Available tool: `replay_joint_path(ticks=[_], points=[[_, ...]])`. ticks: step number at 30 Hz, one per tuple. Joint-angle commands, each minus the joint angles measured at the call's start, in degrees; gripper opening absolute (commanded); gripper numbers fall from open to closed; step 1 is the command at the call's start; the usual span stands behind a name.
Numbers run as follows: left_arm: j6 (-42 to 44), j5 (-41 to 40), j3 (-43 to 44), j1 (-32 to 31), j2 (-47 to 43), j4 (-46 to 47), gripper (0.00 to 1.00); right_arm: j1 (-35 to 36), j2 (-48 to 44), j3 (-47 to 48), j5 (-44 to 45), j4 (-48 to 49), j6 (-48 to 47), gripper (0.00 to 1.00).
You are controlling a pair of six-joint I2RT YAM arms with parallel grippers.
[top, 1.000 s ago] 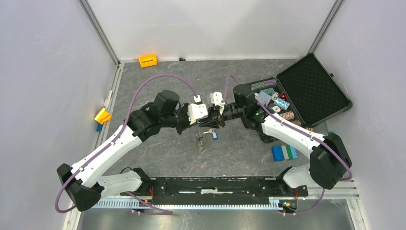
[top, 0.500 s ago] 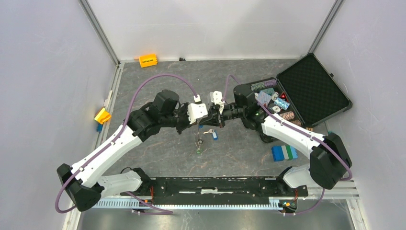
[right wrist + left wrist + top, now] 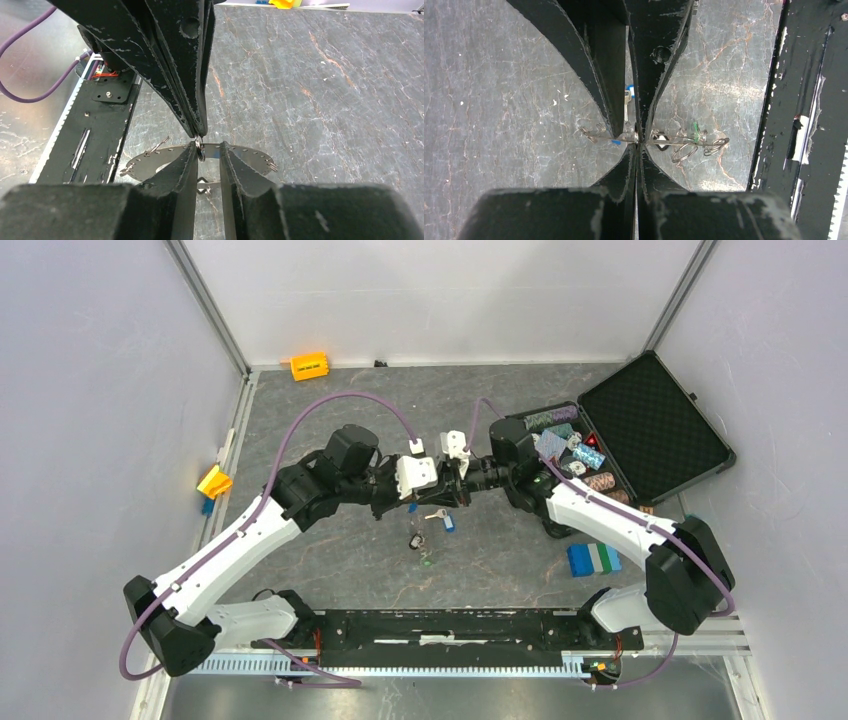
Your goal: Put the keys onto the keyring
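Note:
The keyring (image 3: 417, 538), a thin grey metal ring with small split rings on its rim, hangs over the table's middle. My left gripper (image 3: 431, 490) is shut on one of its split rings. In the left wrist view the keyring (image 3: 679, 142) shows edge-on at my left gripper (image 3: 638, 142), with a green tag (image 3: 695, 127) on it. My right gripper (image 3: 207, 150) faces the left gripper tip to tip, open, its fingers (image 3: 190, 157) either side of the pinched split ring (image 3: 200, 150) in front of the keyring (image 3: 250, 152). One of the keys (image 3: 438, 514), blue-tagged, lies on the table below.
An open black case (image 3: 655, 430) holding striped chips (image 3: 575, 452) stands at the right. A blue, green and white block (image 3: 594, 558) lies near the right arm. An orange piece (image 3: 309, 366) and a yellow piece (image 3: 214, 481) lie at the left. A black rail (image 3: 440, 625) runs along the near edge.
The grippers stay tip to tip. My left arm has shifted slightly right, and the hanging keyring has swung a little to the right under it.

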Motion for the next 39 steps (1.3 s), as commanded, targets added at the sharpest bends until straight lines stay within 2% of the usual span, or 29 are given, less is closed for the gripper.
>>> replay_joint_path(ticks=[1, 11, 26, 29, 33, 37, 39], points=[[1.01, 3.02, 0.77, -0.35, -1.38, 3.19, 0.02, -1.25, -1.94, 1.11, -0.09, 1.07, -0.75, 0.28], [0.3, 2.0, 0.49, -0.35, -0.82, 3.4, 0.02, -1.47, -3.33, 0.84, -3.96, 2.21, 0.12, 0.26], [-0.4, 1.82, 1.02, -0.35, -0.9, 4.06, 0.02, -1.45, -1.97, -1.26, -2.98, 4.56, 1.66, 0.18], [-0.37, 1.99, 0.95, -0.35, -0.89, 4.06, 0.02, -1.46, -1.38, -1.11, -3.15, 5.09, 2.29, 0.14], [-0.32, 2.21, 0.5, -0.35, -0.94, 4.23, 0.02, -1.44, -1.29, -0.78, -2.99, 5.53, 2.67, 0.0], [-0.16, 2.43, -0.03, -0.34, -1.64, 4.67, 0.02, -1.52, -1.55, -1.04, -3.06, 5.73, 2.33, 0.0], [0.11, 2.35, -0.04, -0.19, -2.22, 4.67, 0.1, -1.69, -1.71, -1.13, -3.48, 6.23, 2.6, 0.0]])
